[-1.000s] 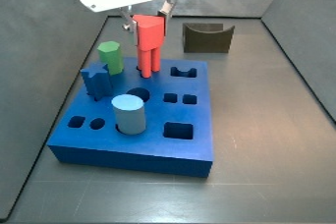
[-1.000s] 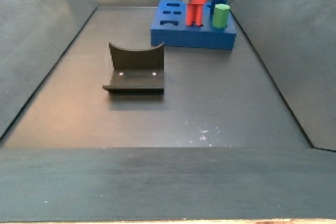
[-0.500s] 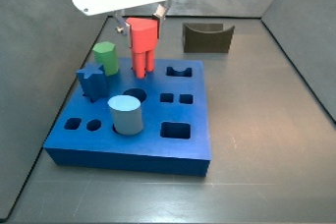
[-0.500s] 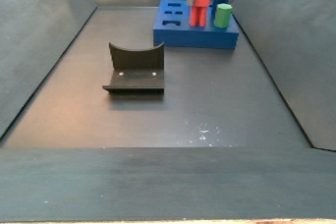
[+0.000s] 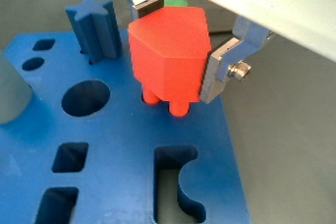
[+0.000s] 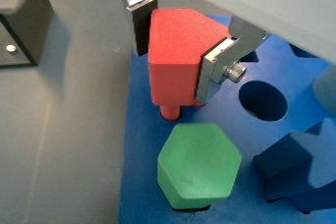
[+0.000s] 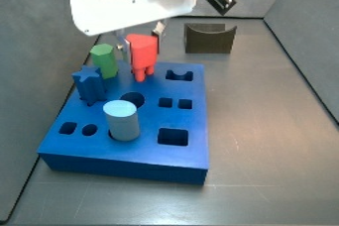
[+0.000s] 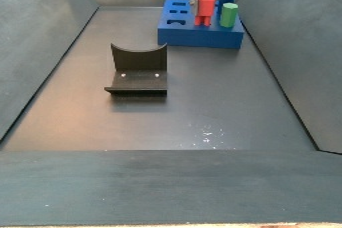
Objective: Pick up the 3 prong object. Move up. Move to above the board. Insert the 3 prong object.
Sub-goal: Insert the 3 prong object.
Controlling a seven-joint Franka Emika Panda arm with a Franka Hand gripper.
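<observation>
Item: 3 prong object [image 5: 168,56], red plastic peg. Location: over the board [image 5: 118,184], prong tips at a hole's mouth, beside the green hexagonal peg [image 6: 198,165]. Gripper [image 5: 180,41]: jaws clamped on the blocky head. Handling, judged: light, rigid, smooth-faced; thin prongs likely fragile; grasp the head's flat sides.

Red 3 prong object [image 5: 171,53], blue board [image 5: 118,174], green hexagonal peg [image 6: 198,163], silver gripper [image 5: 178,41] above board

Gripper [image 5: 184,33] over the board: white boxy housing; black arm link behind it in a side view; flat silver fingers [image 5: 234,59], one with a screw.
</observation>
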